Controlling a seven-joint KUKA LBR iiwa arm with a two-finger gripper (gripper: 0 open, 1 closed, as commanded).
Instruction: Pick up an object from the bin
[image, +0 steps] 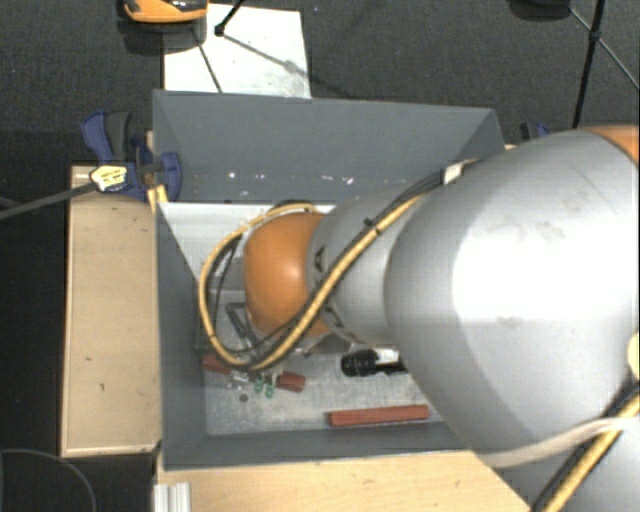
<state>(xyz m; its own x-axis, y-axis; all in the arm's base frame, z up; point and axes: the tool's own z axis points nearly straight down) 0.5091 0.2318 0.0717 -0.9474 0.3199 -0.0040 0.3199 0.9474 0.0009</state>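
My gripper (243, 374) is low in the bin's front left, mostly hidden under the arm's orange cover. Right beneath it lies a small reddish-brown stick (291, 381), its ends poking out on both sides. Small green bits (265, 388) sit at the gripper's tip. To its right a black cylinder (362, 363) with a white band lies on the floor, half hidden by the arm. A longer flat red-brown bar (378, 416) rests near the bin's front wall. Nothing can be seen held.
The large grey arm comes in from the right and covers the bin's right half. Yellow and black cables loop around the orange cover near the left wall. Bare grey floor shows along the front left.
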